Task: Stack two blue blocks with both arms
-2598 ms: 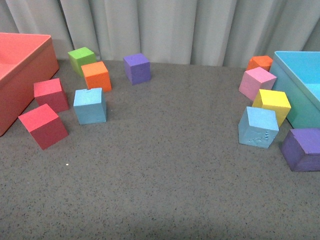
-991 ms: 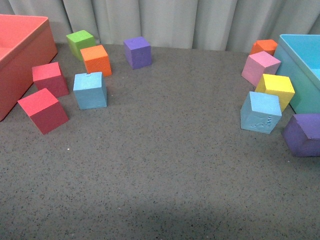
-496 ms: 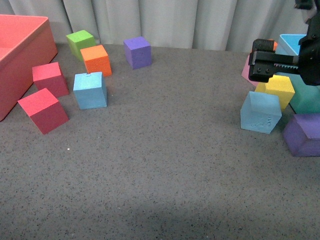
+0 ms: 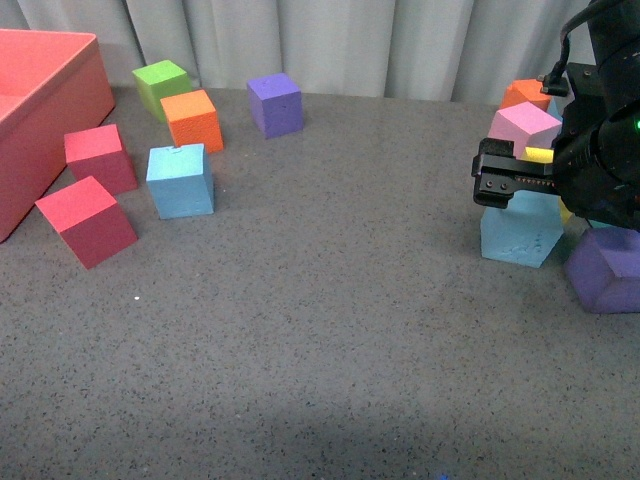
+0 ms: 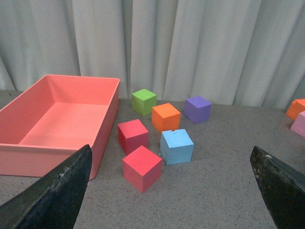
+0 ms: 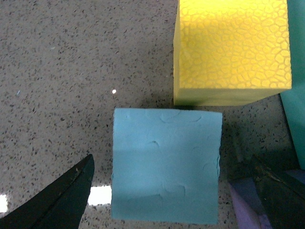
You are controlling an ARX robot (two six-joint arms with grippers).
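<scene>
One blue block [image 4: 180, 180] sits on the left of the grey table, beside two red cubes; the left wrist view shows this same blue block [image 5: 176, 146] well ahead of my open left gripper [image 5: 167, 191], which holds nothing. The other blue block [image 4: 520, 236], with an embossed front face, stands on the right. My right gripper [image 4: 515, 185] hovers directly over it, open. In the right wrist view that blue block [image 6: 167, 164] lies between the two spread fingers, with a gap on each side. The left arm is out of the front view.
A yellow cube [image 6: 231, 47] touches the right blue block's far side, and a purple cube [image 4: 605, 270] sits close on its right. Pink [image 4: 525, 125] and orange [image 4: 525, 93] cubes lie behind. A red bin [image 4: 50, 90] stands far left, near orange [image 4: 192, 120], green [image 4: 163, 85] and purple [image 4: 275, 103] cubes.
The right arm has come in from the right edge and moved left and down, over the right blue block. No block has moved.
</scene>
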